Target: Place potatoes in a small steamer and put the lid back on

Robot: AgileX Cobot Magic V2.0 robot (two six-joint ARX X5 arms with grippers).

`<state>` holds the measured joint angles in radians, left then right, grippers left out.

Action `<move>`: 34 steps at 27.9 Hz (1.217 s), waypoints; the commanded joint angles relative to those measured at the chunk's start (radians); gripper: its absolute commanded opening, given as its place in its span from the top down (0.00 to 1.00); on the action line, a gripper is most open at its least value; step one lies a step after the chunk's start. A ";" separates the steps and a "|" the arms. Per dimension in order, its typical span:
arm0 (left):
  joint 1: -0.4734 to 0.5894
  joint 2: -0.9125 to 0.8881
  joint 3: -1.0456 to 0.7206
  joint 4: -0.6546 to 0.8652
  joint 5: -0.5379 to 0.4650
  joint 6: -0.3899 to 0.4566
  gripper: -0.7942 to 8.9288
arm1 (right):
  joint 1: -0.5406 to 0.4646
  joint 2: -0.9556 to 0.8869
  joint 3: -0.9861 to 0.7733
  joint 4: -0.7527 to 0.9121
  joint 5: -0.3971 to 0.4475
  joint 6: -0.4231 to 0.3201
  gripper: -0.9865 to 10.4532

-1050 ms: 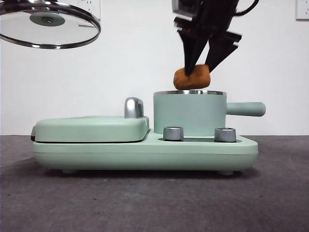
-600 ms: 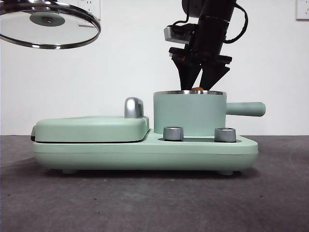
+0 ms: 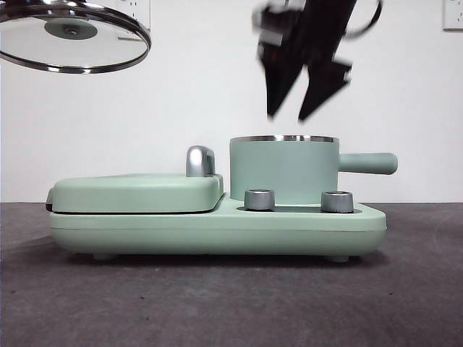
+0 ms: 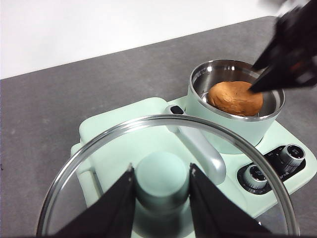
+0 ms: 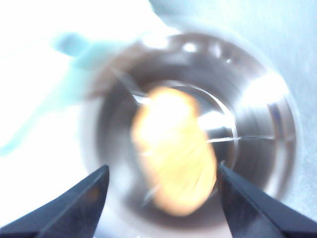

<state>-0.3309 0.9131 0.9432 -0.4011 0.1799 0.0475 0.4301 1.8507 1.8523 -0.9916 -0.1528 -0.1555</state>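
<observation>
Mint-green, the small steamer (image 3: 283, 170) stood upright on its base unit (image 3: 217, 228), side handle level. Above its rim hung the right gripper (image 3: 286, 116), jaws parted and empty. High aside, the left gripper (image 4: 161, 186) clamped the knob of the lid (image 4: 89, 163). Inside the pot, the potato (image 4: 235, 98) lay flat, long axis across the bottom.

low level front view; both wrist views down onto small steamer (image 4: 233, 116)
</observation>
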 commanded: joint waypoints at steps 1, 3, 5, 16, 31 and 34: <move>-0.001 -0.002 0.016 0.025 0.000 -0.011 0.91 | -0.011 -0.086 -0.020 -0.022 -0.039 0.010 0.63; -0.001 -0.002 0.016 0.022 0.000 -0.016 0.91 | -0.023 -0.235 -0.178 0.082 -0.053 0.031 0.64; -0.002 -0.002 0.016 0.023 0.001 -0.016 0.91 | -0.029 -0.393 -0.367 0.214 -0.056 0.079 0.64; -0.041 0.032 0.016 0.040 0.009 -0.005 0.91 | -0.027 -0.927 -0.919 0.439 -0.027 0.168 0.64; -0.182 0.195 0.017 0.290 0.013 0.021 0.91 | -0.027 -1.299 -1.081 0.377 0.000 0.259 0.69; -0.210 0.251 0.017 0.391 0.013 0.019 0.91 | -0.027 -1.339 -1.081 0.369 -0.001 0.286 0.69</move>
<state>-0.5312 1.1477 0.9432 -0.0628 0.1879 0.0597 0.3981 0.5133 0.7677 -0.6289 -0.1562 0.0982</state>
